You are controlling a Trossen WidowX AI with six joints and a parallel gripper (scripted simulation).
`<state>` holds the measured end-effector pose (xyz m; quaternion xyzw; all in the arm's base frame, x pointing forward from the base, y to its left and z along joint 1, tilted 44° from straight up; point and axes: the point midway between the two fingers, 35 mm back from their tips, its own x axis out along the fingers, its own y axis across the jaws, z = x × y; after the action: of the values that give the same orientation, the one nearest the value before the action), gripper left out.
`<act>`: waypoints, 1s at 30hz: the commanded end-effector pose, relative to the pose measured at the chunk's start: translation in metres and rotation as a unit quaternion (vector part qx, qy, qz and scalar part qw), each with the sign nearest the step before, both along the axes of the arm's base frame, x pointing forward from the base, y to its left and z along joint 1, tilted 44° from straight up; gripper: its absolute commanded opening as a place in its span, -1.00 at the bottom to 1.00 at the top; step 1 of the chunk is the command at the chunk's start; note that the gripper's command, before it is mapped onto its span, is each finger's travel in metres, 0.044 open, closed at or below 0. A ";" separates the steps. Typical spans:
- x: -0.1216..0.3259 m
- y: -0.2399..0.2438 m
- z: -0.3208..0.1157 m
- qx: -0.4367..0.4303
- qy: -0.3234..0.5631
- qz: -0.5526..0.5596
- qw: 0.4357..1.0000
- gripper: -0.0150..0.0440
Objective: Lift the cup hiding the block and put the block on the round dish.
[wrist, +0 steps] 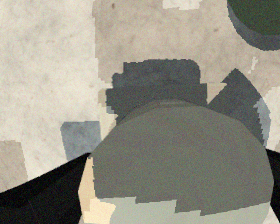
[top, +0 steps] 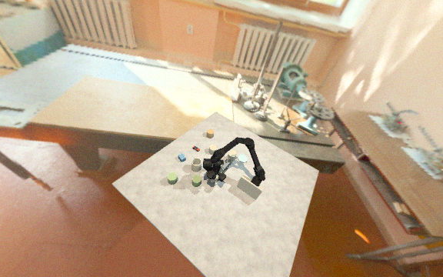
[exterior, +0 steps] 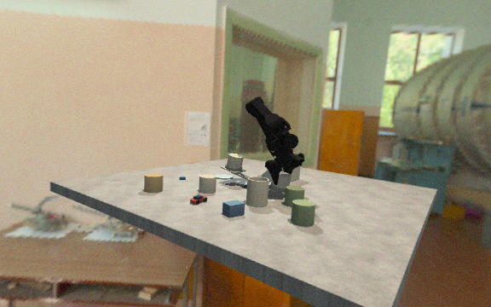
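One cup (exterior: 282,180) (wrist: 181,155) stands on the near end of the balance (exterior: 239,172), directly under my gripper (top: 216,177) (wrist: 173,159). The gripper is open, pointing down, with a finger on each side of this cup; in the wrist view the cup's shaded top fills the space between them. I cannot tell whether the fingers touch it. The other cup (top: 232,155) (exterior: 234,162) stands on the far end of the balance, clear of the gripper. The pale round dish (top: 242,158) (exterior: 224,176) lies near that far cup. No hidden block shows.
A green cylinder (top: 197,181) (exterior: 294,196) (wrist: 263,12) and a tall grey cup (top: 196,165) (exterior: 257,192) stand close to the gripper. Farther off are another green cylinder (top: 172,178), a blue box (top: 181,157), a toy car (top: 195,148) and a cream cylinder (exterior: 207,184). A grey panel (top: 249,188) stands by the arm's base.
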<state>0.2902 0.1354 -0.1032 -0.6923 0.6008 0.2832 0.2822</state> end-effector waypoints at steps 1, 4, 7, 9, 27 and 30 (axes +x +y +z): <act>-0.002 -0.006 -0.002 -0.006 0.004 0.002 1.000 0.82; -0.002 -0.006 -0.002 -0.006 0.004 0.002 1.000 0.75; -0.002 -0.006 -0.002 -0.006 0.004 0.002 1.000 0.69; -0.002 -0.006 -0.002 -0.006 0.004 0.002 1.000 0.64; -0.001 0.005 0.006 -0.005 0.004 0.002 1.000 -0.49; -0.001 0.007 0.008 -0.005 0.004 0.002 1.000 -0.49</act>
<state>0.2868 0.1365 -0.0993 -0.6944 0.6030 0.2853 0.2699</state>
